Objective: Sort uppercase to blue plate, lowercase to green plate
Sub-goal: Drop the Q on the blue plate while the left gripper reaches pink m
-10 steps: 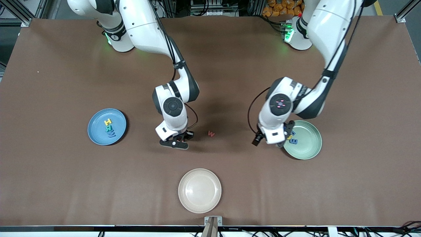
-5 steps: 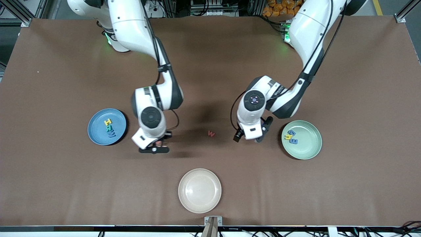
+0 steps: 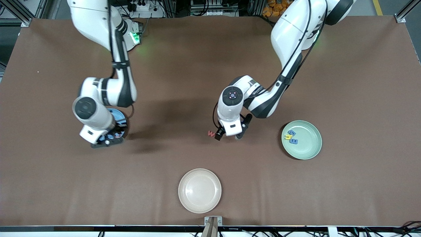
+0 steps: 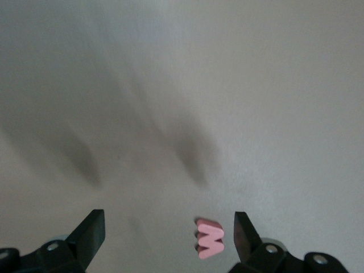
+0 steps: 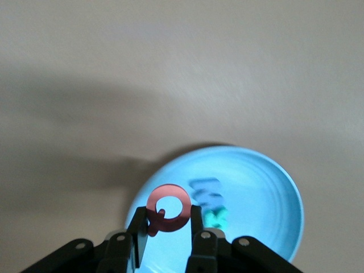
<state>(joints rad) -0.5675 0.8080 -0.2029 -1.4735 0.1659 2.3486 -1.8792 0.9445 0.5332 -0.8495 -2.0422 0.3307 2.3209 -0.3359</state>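
The red Q (image 5: 168, 207), a flat foam ring with a short tail, is held flat between the fingers of the right gripper (image 5: 166, 230), its broad face toward the wrist camera and its tail at the lower left of the ring in the right wrist view; the fingers are clenched on its sides. The right gripper (image 3: 110, 136) hangs over the blue plate (image 5: 267, 199), at the middle left of the front view, and the arm covers most of that plate (image 3: 120, 116). The plate is round, smooth plastic with a shallow rim; a dark blue letter (image 5: 206, 190) and a teal letter (image 5: 217, 216) lie flat in it, blurred in the wrist view. The red m (image 3: 211, 133) lies flat on the brown table mat (image 3: 210, 65) near the frame centre, a small blocky foam piece with its long axis roughly across the front view. The left gripper (image 4: 169, 242) is just above it with fingers spread wide and holding nothing; in the left wrist view the m (image 4: 209, 239) sits between the fingertips, close to one of them. In the front view the left gripper (image 3: 230, 135) is just beside the m. The green plate (image 3: 309, 151), pale mint and round, is at the middle right and holds a yellow letter (image 3: 289, 136) and two blue letters (image 3: 293, 141) lying flat. A beige plate (image 3: 199, 190) sits at the lower centre
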